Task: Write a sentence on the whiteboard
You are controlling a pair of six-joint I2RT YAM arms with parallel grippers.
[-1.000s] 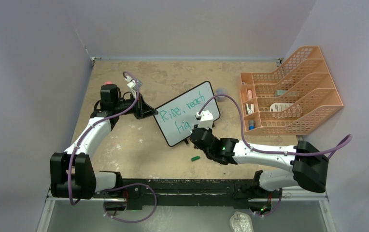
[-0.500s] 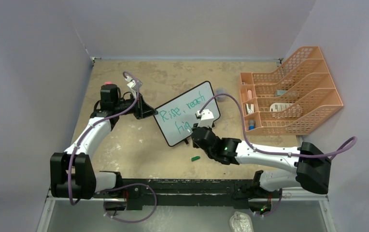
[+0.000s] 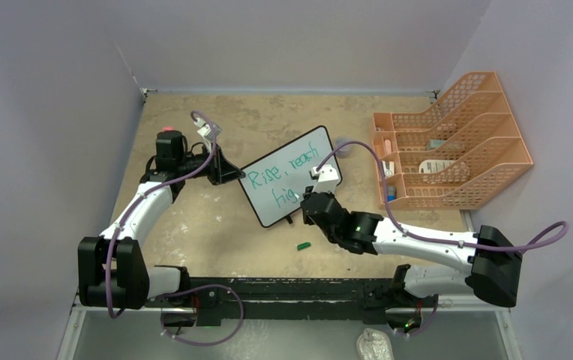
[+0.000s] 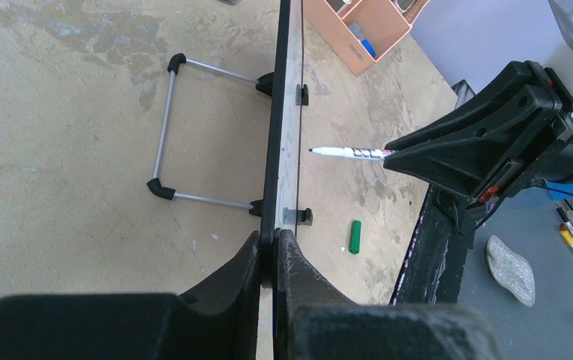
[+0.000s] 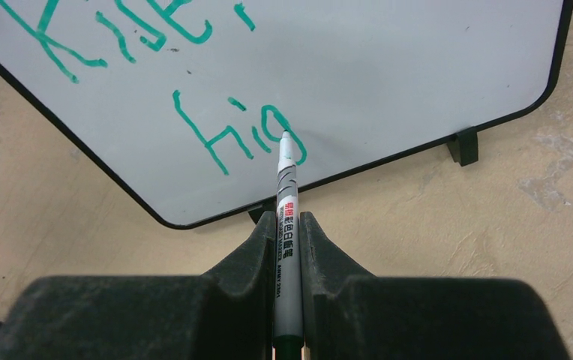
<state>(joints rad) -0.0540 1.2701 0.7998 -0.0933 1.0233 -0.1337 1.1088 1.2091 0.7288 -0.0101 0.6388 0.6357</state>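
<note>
Two grippers, both clamped. Left gripper (image 4: pixel 274 244) pinches whiteboard (image 5: pixel 418 75) edge; board upright, mid-table. Right gripper (image 5: pixel 287 225) pinches green marker (image 5: pixel 286 191), tip at "g" of sentence (image 3: pixel 280 181): "Rise, reach / hig".

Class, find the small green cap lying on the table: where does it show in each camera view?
Top external: green cap at centre, just below the whiteboard.
Left wrist: lower centre, right of the whiteboard's edge.
Right wrist: not in it.
Shared landmark: the whiteboard.
</note>
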